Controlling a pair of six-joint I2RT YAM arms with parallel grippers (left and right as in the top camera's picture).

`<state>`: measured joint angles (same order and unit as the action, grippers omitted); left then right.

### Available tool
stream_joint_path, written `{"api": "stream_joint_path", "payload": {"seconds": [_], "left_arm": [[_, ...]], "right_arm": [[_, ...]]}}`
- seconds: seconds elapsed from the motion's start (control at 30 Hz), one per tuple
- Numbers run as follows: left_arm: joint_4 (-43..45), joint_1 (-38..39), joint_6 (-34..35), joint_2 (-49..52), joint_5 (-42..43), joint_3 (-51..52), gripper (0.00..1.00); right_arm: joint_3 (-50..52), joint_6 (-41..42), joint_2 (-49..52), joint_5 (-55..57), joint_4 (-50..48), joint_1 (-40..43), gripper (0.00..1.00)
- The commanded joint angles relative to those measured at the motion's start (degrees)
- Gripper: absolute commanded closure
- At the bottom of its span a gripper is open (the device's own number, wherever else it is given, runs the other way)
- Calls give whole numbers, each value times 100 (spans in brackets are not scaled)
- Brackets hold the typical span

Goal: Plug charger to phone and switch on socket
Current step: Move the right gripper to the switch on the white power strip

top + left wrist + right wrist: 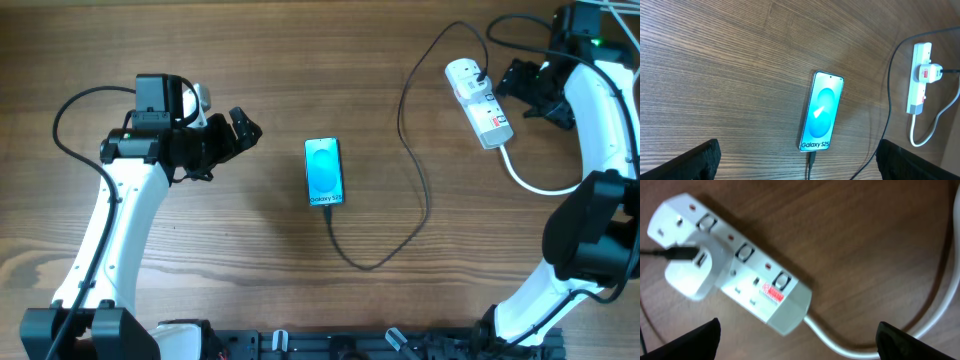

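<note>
Wood-grain table (300, 70) holds a phone (324, 172) reading "Galaxy S25".

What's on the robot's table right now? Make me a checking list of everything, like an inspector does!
Surface: wooden table, brown grain.
Job's things: phone lies flat mid-table, screen lit; socket at the far right with a white plug adapter in it; on or off cannot be told.
Clutter: nothing seen.
Grippers: left gripper open, empty, left of the phone; right gripper open, empty, beside the socket.
Cables: charger runs from the adapter to the phone's bottom end; thick white cord leaves the socket.
Surroundings: nothing seen.
</note>
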<state>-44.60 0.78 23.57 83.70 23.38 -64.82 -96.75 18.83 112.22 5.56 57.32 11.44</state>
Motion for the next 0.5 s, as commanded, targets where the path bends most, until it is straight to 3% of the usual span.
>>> {"api": "stream_joint_path", "payload": {"seconds": [0.0,0.47], "left_arm": [[15,-20,-109,-44,-55,0,0],[15,-20,-109,-44,-55,0,0]], "right_arm": [[72,-243,269,-219,-142,101,0],[76,-382,1213,-195,-861,118,0]]}}
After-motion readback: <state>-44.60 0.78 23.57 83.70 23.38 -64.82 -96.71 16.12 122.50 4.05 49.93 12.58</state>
